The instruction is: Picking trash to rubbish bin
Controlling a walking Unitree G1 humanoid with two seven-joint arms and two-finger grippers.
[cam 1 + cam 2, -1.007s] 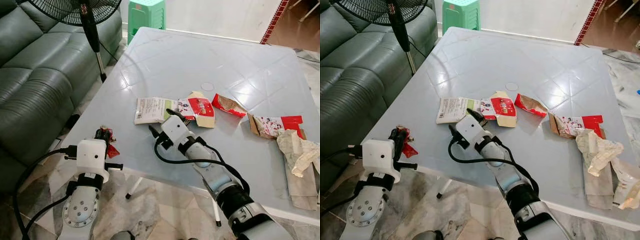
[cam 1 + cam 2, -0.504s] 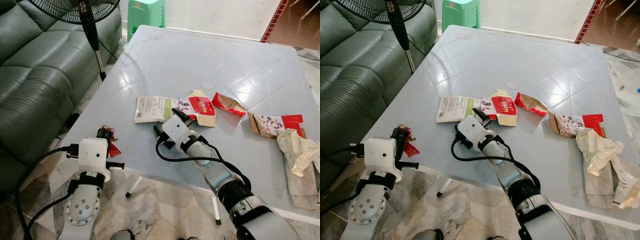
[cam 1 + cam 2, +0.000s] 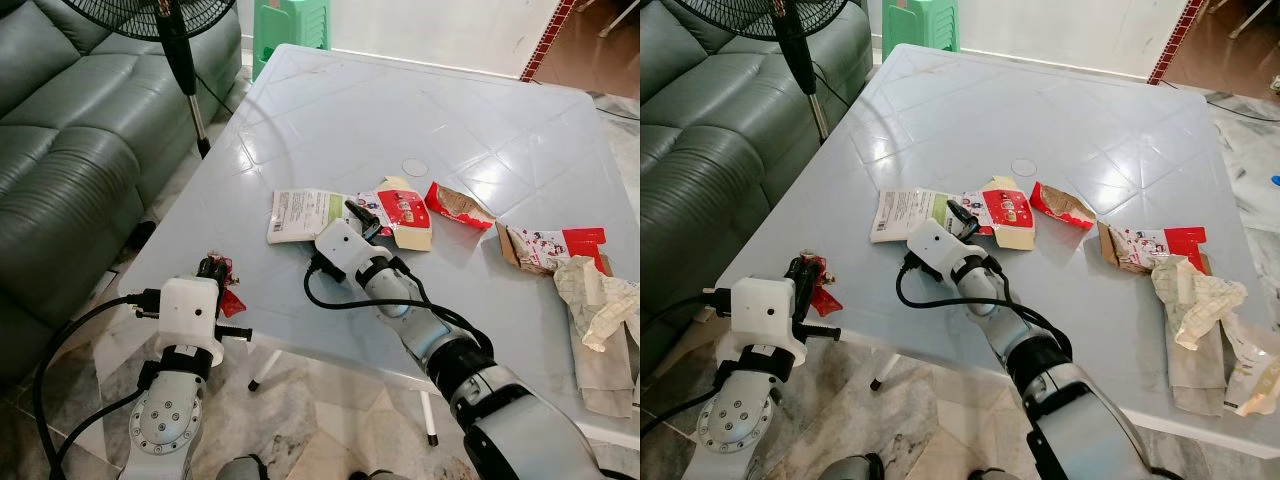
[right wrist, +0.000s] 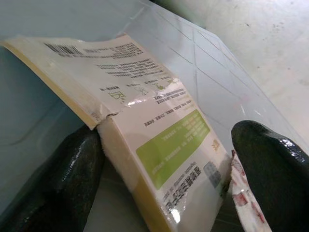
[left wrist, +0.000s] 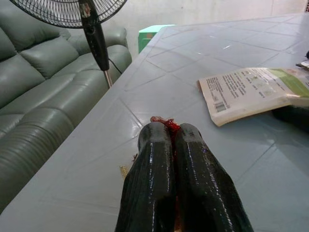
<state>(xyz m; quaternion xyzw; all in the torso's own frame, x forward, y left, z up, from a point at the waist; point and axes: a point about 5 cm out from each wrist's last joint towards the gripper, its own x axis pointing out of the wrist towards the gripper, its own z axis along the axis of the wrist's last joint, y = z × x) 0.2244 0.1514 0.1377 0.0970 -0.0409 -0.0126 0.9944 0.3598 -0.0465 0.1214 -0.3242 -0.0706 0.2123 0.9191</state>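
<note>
Tabletop (image 3: 330,110): pale blue, beside a green sofa (image 3: 70,150).
Right claw (image 4: 169,164): spread around the flattened carton (image 3: 310,214).
Left claw (image 5: 175,145): pinching a red wrapper (image 5: 165,122) at the near left edge.

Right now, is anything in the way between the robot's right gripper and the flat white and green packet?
Nothing visible: the right gripper is open, its black fingers already straddling the flat white and green packet on the grey table.

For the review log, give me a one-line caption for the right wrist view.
Right gripper fingers open, straddling the flattened white-and-green carton on the grey table.
</note>
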